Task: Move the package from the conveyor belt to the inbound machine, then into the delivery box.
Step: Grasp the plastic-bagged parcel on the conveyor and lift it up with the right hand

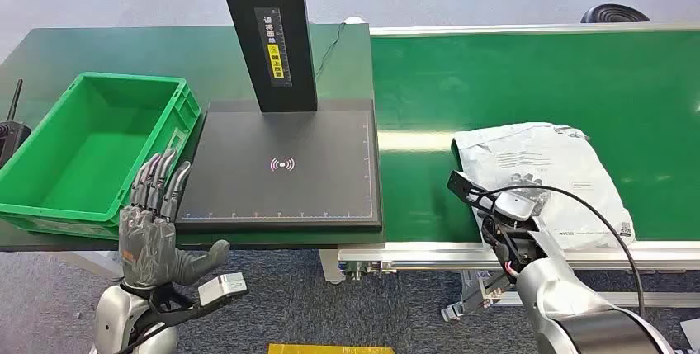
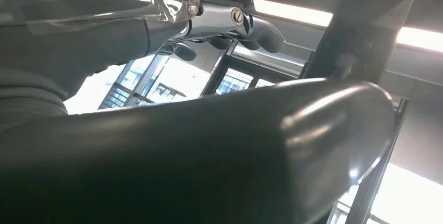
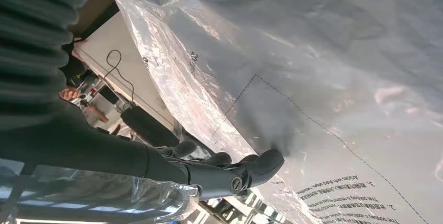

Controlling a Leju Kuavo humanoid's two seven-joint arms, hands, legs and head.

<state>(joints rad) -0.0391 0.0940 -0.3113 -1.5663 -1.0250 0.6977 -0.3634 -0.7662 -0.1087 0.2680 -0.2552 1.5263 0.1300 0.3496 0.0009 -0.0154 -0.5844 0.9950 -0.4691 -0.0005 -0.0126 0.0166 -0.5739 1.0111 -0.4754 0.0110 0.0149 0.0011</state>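
1. Package point(image 1: 541, 174) lies on the belt point(image 1: 495, 82); pickup step under way.
2. Right hand point(image 1: 518, 201) on the package's near edge; grip unclear.
3. Left hand point(image 1: 157, 230) empty, fingers apart, near the box point(image 1: 49, 205).
4. Next: secure hold, lift, carry to the machine point(image 1: 285, 164).

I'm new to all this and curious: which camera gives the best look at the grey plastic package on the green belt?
The head view: the whole package lies on the conveyor belt, right hand on it. The right wrist view gives a close-up of its film and print; the left wrist view faces elsewhere.
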